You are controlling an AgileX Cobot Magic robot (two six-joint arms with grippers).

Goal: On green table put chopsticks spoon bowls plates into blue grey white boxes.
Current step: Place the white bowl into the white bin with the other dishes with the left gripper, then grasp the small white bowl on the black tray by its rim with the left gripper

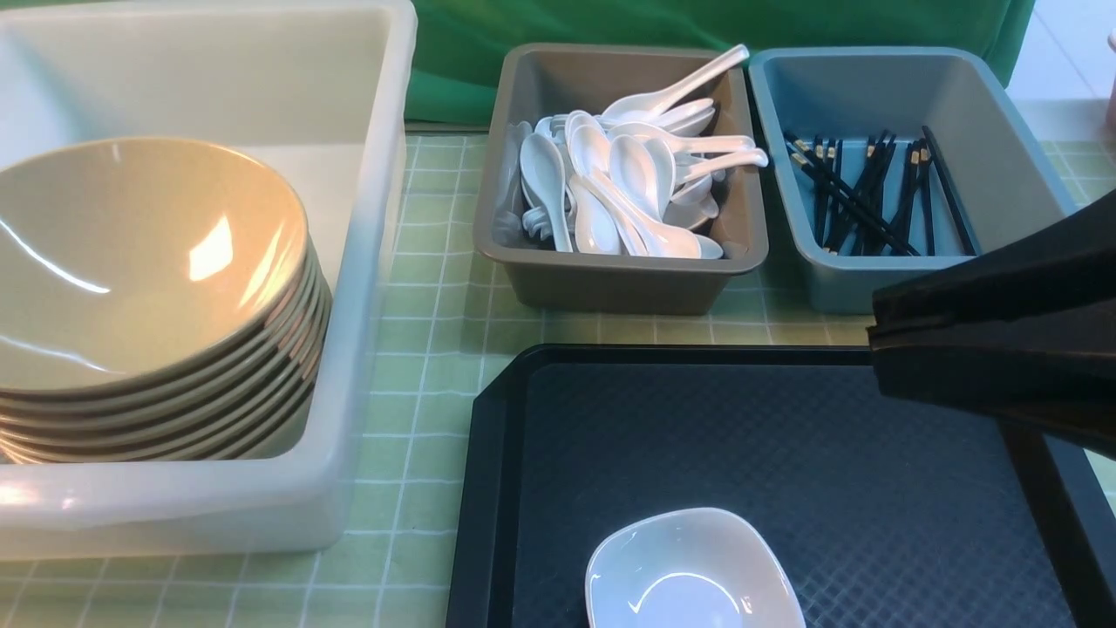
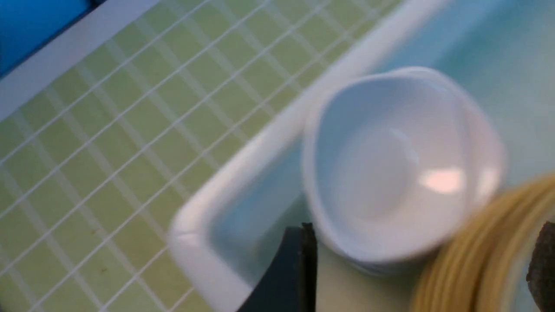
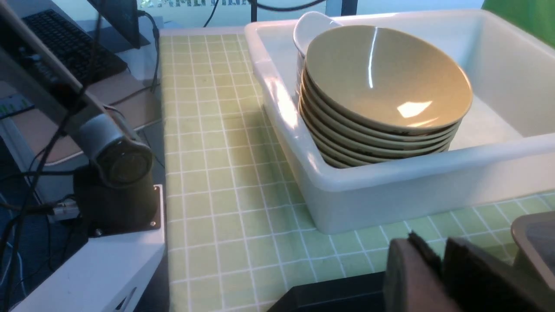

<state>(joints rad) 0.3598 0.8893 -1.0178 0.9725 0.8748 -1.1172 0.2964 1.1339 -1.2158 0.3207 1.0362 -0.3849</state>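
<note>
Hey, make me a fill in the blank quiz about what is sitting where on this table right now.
1. The grey box holds white ___.
2. The blue box holds thin black ___.
3. The white box holds a stack of tan ___.
4. On the black tray rests one small white ___.
Missing words: spoons; chopsticks; bowls; plate.

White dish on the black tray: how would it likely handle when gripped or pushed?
The white dish looks glossy, so its rim is probably slippery. Rigid-looking, it should not flex but might chip if dropped. Shallow and squat on the textured black tray, it would likely slide rather than tip.
</note>
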